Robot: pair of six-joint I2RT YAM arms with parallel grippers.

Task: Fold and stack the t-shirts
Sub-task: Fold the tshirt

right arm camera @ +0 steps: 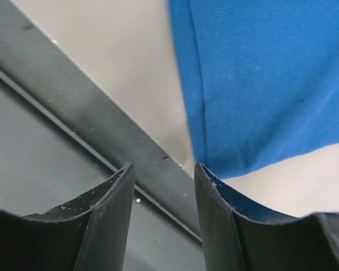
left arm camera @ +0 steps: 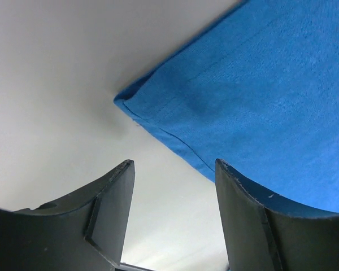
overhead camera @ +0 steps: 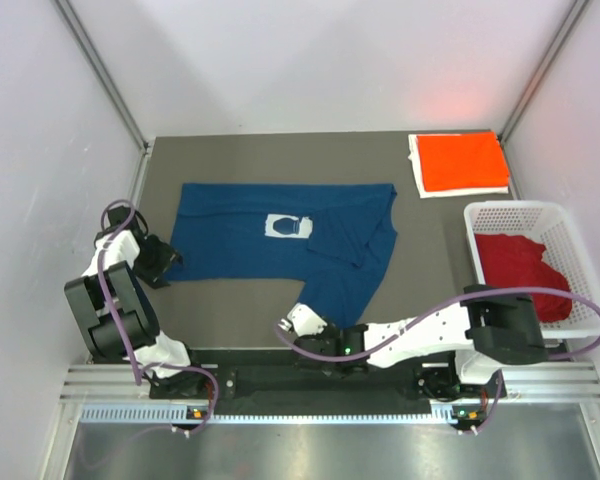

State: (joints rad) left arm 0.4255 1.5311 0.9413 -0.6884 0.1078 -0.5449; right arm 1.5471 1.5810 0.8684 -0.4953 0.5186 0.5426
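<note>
Folding the navy blue t-shirt [overhead camera: 240, 250], lying spread mid-table, is seemingly the step in hand. The orange-red t-shirt [overhead camera: 463, 160] is sitting folded far right, the dark red t-shirt [overhead camera: 515, 262] in the basket [overhead camera: 520, 209]. The left gripper [left arm camera: 172, 166], spread and empty, is facing the shirt's left corner. The right gripper [right arm camera: 161, 169], likewise spread, is facing its near tip beside the front rail [right arm camera: 90, 118]. Each is needing to pinch its hem next, with bare table [overhead camera: 230, 310] lying around both.

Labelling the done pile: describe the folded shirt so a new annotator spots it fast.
On the table, go to the far right corner, just beyond the white basket. The orange shirt lies there as a flat, neat rectangle. The blue shirt is spread mid-table and the red shirt is bunched in the basket; only this one is folded.
</note>
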